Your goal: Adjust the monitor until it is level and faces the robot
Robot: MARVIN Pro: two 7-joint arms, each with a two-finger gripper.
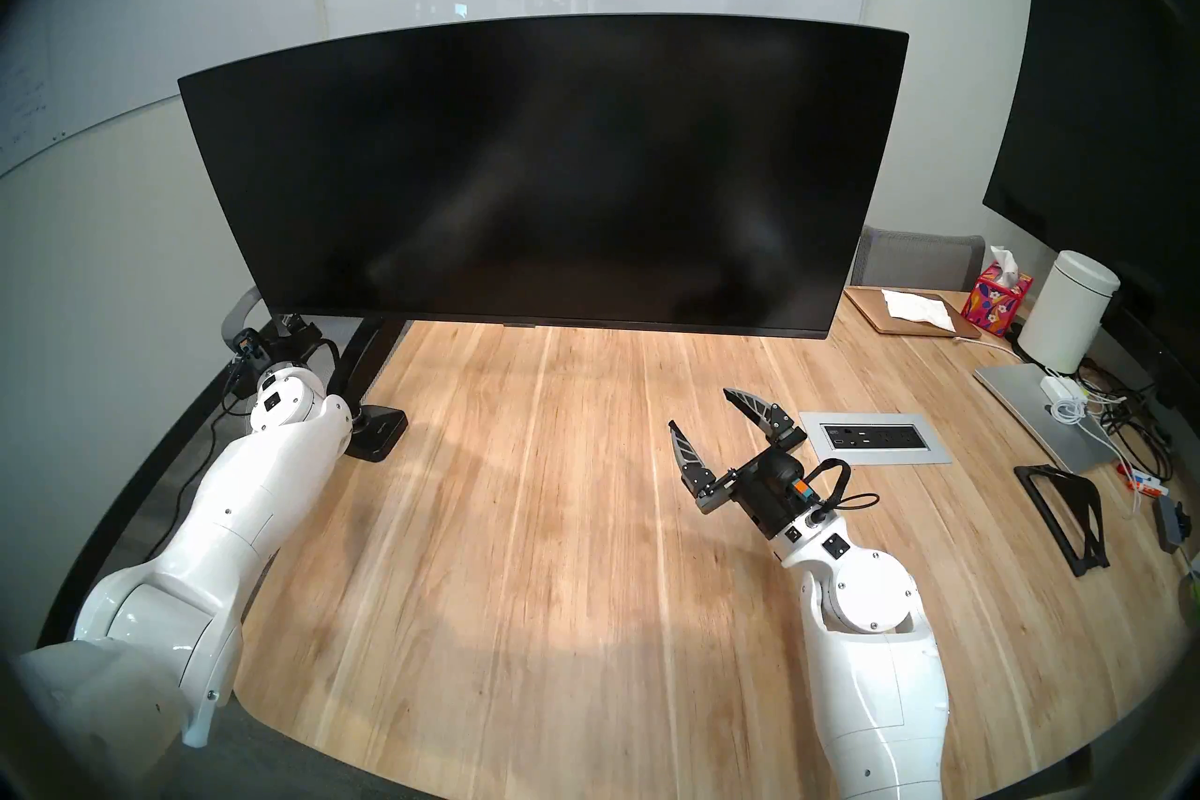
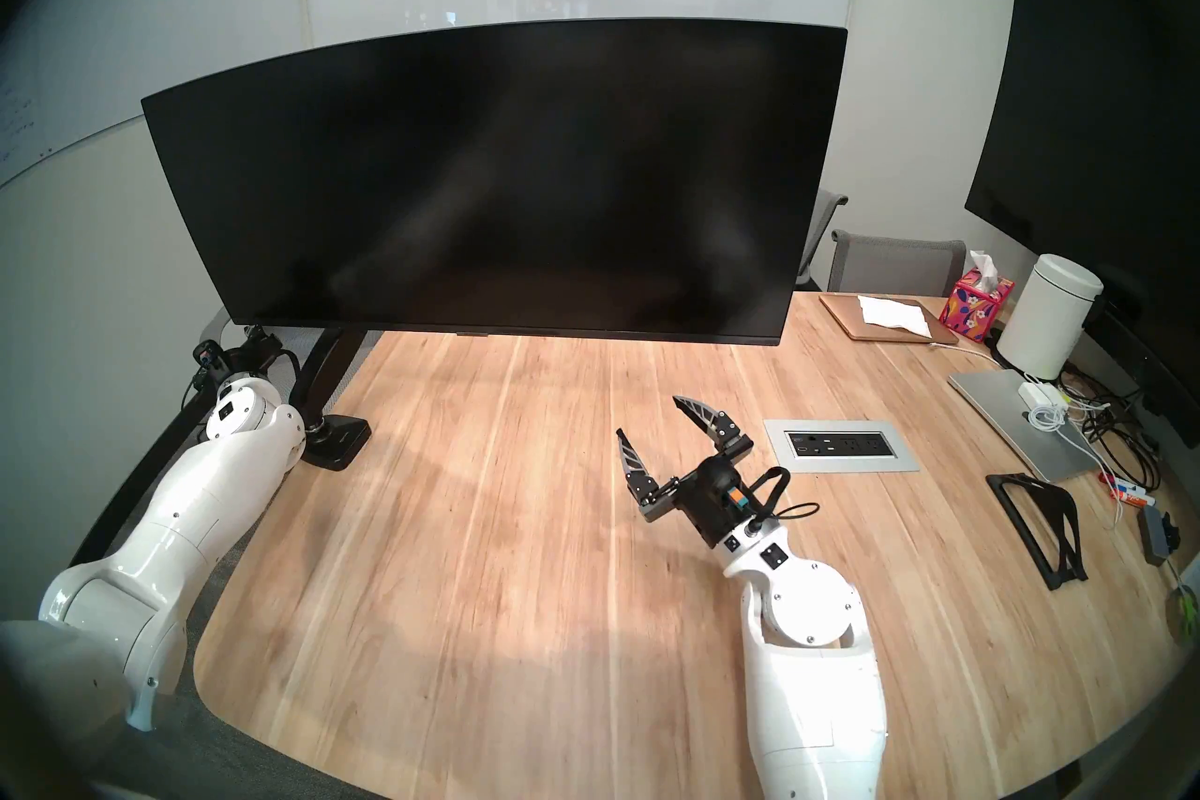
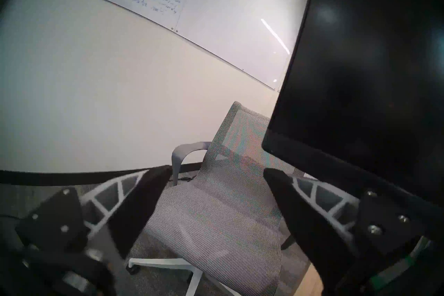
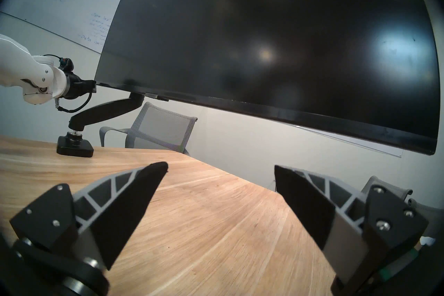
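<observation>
The monitor [image 1: 539, 175] is a very wide curved black screen on a black articulated arm [image 1: 370, 357] with a flat base [image 1: 380, 435] on the wooden table [image 1: 519, 552]. In the head view its top edge rises toward the right. My left gripper [image 1: 292, 325] sits at the screen's lower left corner. In the left wrist view it [image 3: 216, 175] is open, with that corner of the monitor [image 3: 360, 60] just above its right finger [image 3: 300, 204]. My right gripper [image 1: 700, 409] is open and empty over the table, in front of the screen's right half [image 4: 264, 36].
A larger flat black screen [image 1: 1117, 97] hangs at the far right. Below it are a white canister [image 1: 1071, 312], a tissue box [image 1: 1000, 299], a silver laptop [image 1: 1032, 415], cables and a black stand [image 1: 1065, 513]. A power panel [image 1: 873, 438] is set in the table. A grey mesh chair [image 3: 216, 192] stands behind the left corner.
</observation>
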